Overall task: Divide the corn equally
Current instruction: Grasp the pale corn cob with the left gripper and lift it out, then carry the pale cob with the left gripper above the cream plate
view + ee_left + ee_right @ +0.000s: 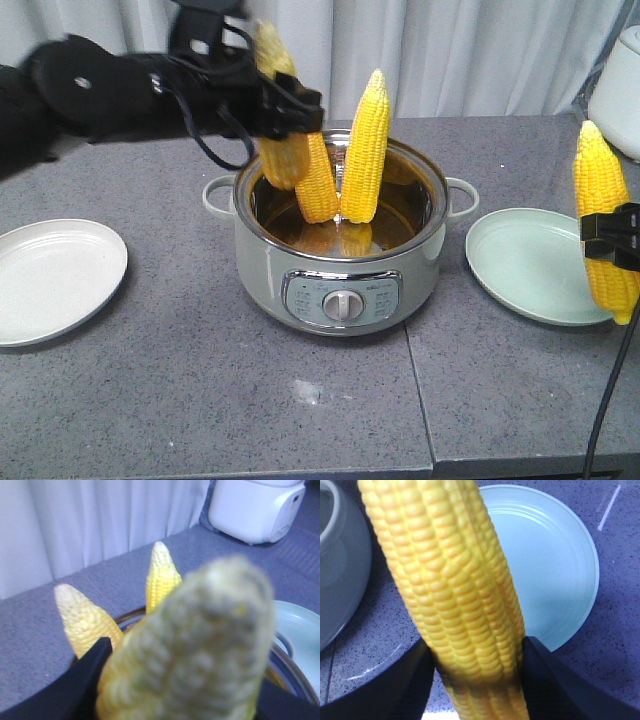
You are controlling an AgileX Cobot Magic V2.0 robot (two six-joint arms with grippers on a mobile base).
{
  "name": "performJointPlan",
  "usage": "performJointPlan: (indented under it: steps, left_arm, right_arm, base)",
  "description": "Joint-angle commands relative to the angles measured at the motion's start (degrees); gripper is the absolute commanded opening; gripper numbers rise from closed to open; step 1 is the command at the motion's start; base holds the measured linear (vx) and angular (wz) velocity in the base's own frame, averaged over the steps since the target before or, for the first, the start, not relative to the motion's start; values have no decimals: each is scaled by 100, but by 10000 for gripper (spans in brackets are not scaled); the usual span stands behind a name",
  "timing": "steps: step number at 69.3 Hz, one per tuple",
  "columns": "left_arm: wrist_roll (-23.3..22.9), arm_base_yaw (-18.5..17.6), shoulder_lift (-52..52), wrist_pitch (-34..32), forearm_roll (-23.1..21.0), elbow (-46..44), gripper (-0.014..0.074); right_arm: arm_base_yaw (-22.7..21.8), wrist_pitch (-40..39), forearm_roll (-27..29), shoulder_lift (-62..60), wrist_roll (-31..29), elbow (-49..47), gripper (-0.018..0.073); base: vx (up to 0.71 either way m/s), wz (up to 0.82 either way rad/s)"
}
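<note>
My left gripper (285, 110) is shut on a corn cob (277, 110), held upright above the left rim of the pot (340, 270). That cob (200, 655) fills the left wrist view, blurred. Two more corn cobs stand in the pot, about equally tall; their tips (162, 575) (82, 615) show behind the held cob. At the right edge, my right gripper (612, 240) is shut on another corn cob (605, 220), upright over the right edge of the pale green plate (530, 265). The same cob (455, 595) hides part of the plate (560, 565).
A white plate (55, 280) lies at the left of the grey table. A white appliance (625, 90) stands at the back right, also in the left wrist view as the appliance (255, 507). The pot has side handles (462, 195) and a front control knob (342, 305). A black cable (605, 400) hangs at the right.
</note>
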Motion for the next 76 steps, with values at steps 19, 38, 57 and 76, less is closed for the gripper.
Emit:
performJointPlan:
  steps: [19, 38, 57, 76]
  left_arm:
    - [-55, 802, -1223, 431, -24, -160, 98]
    - [-1234, 1607, -1609, 1424, 1727, -160, 98]
    - [-2357, 2198, -1704, 2641, 3384, -141, 98]
    - [-2283, 2826, -1679, 3883, 3364, -136, 98]
  right_arm:
    - [-27, -284, 66, -165, -26, -143, 184]
    - [-27, -284, 66, -165, -26, -143, 184]
    - [-27, -281, 66, -165, -26, -143, 184]
    - [-27, -281, 66, -165, -26, -143, 184]
  base:
    - [0, 0]
    - [0, 0]
    - [0, 0]
    - [0, 0]
